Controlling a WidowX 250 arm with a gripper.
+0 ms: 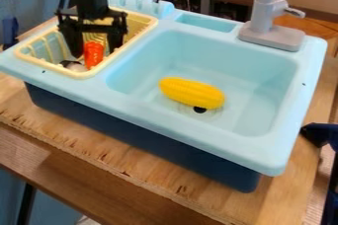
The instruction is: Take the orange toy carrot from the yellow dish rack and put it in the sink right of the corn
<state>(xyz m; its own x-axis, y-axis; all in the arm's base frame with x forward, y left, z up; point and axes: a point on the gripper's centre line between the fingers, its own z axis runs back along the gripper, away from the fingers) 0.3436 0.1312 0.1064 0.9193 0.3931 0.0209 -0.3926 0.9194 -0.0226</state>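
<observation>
On the surface (290, 189), the sink (178, 123) has the rack (80, 74) on its left with a toy (94, 55) in the front end, corn (191, 93) in the basin (254, 98) by the drain (200, 110), and the faucet (263, 17) behind, rightward.

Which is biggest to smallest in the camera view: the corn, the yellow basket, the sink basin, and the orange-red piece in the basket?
Largest to smallest, as they look:
sink basin
yellow basket
corn
orange-red piece, partly hidden but clearly smallest in view
</observation>
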